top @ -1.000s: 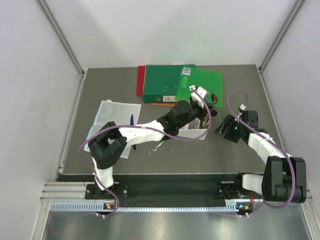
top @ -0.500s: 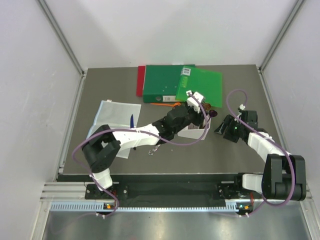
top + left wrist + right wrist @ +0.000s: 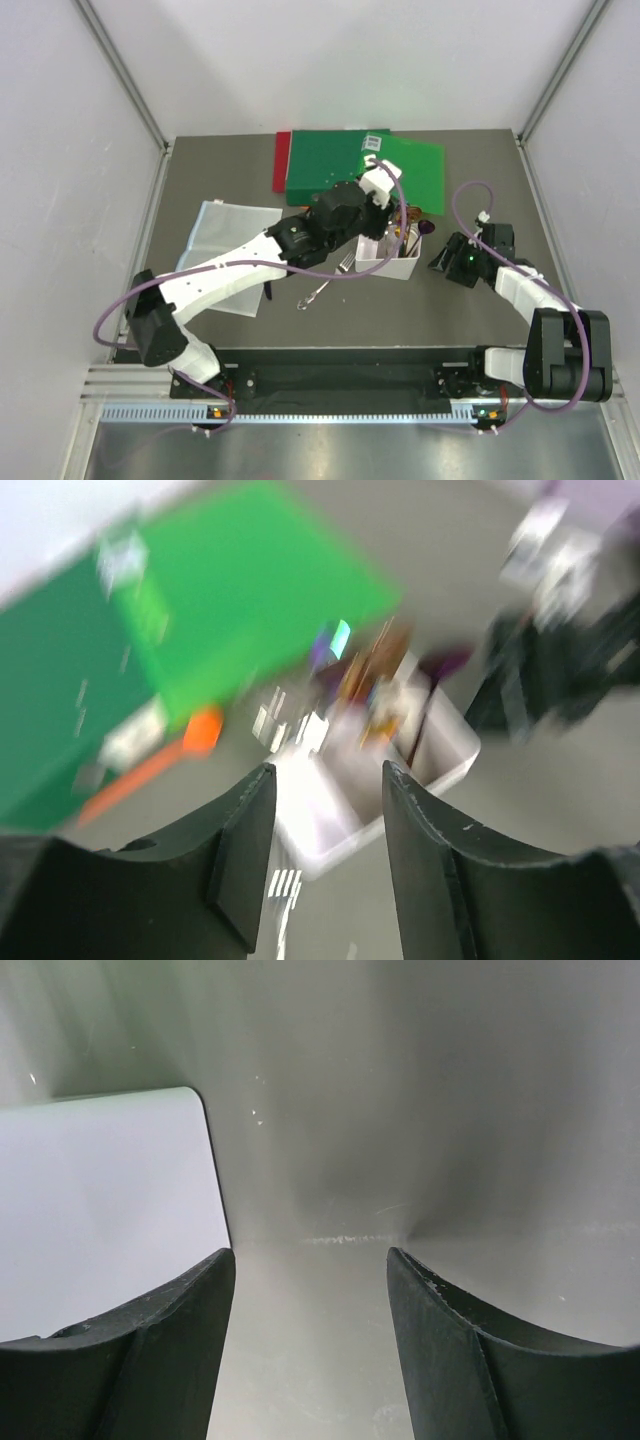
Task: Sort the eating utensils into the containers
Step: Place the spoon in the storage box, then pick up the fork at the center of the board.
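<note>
The white bin (image 3: 388, 262) stands mid-table with several coloured utensils (image 3: 408, 236) inside it; in the blurred left wrist view the bin (image 3: 345, 810) lies ahead of the fingertips. My left gripper (image 3: 386, 204) (image 3: 328, 772) hovers above the bin's back-left side, open, nothing between its jaws. A silver fork (image 3: 345, 264) (image 3: 283, 882) lies against the bin's left side and a silver utensil (image 3: 314, 293) lies further forward. An orange utensil (image 3: 150, 768) lies by the folder. My right gripper (image 3: 449, 256) (image 3: 310, 1256) rests right of the bin, open and empty.
A green folder (image 3: 340, 165) over a red folder (image 3: 281, 160) lies at the back of the table, just behind the bin. A clear plastic sheet (image 3: 215, 235) lies to the left, partly under the left arm. Grey walls close in on both sides.
The left gripper has opened and lifted back-left from the bin, its arm stretching out. A silver fork now shows by the bin's left side. The right arm has not moved.
</note>
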Controlling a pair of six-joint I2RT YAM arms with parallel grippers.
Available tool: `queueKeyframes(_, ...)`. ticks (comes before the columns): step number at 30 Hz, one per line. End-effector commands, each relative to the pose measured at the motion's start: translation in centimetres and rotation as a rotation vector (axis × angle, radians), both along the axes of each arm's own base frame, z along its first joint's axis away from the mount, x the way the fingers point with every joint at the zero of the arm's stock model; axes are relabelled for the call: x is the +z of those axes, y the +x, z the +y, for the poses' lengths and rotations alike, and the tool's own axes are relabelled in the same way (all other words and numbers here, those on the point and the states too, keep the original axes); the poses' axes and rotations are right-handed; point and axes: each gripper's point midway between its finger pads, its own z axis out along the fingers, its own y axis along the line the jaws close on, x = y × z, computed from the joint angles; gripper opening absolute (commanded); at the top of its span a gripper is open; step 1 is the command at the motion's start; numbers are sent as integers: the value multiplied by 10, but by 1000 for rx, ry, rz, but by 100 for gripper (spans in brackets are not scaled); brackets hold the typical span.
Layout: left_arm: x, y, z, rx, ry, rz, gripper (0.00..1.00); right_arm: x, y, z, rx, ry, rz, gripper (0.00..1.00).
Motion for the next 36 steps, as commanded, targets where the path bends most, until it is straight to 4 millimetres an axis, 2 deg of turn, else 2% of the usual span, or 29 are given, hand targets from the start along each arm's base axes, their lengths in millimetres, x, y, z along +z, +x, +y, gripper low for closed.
queueKeyframes(1,-108,-31,90,171,430,262,52,12,10,-4,-5,-3,-70,63)
queueKeyframes(3,-129,-42,100,191,449,332,53,11,9,-4,-3,-3,-66,63)
queueKeyframes(4,-149,-50,109,186,497,379,54,9,9,-4,-2,-1,-60,63)
queueKeyframes(7,-184,-61,119,185,592,453,56,7,9,-3,8,3,-52,63)
queueKeyframes(8,-196,-60,120,194,625,470,57,8,10,-2,10,6,-54,63)
queueKeyframes(13,-228,-51,120,176,659,484,57,11,8,-2,3,9,-71,63)
queueKeyframes(15,-236,-44,116,172,631,482,57,9,5,-2,2,7,-62,63)
queueKeyframes(22,-257,-23,126,184,614,529,56,7,2,-4,2,-4,-54,63)
queueKeyframes(24,-259,-23,120,157,585,557,56,7,4,-4,0,-3,-55,63)
queueKeyframes(32,-272,-34,115,88,577,636,54,12,8,-4,3,-2,-63,63)
queueKeyframes(36,-284,-40,114,58,599,680,49,11,7,-3,5,-1,-61,63)
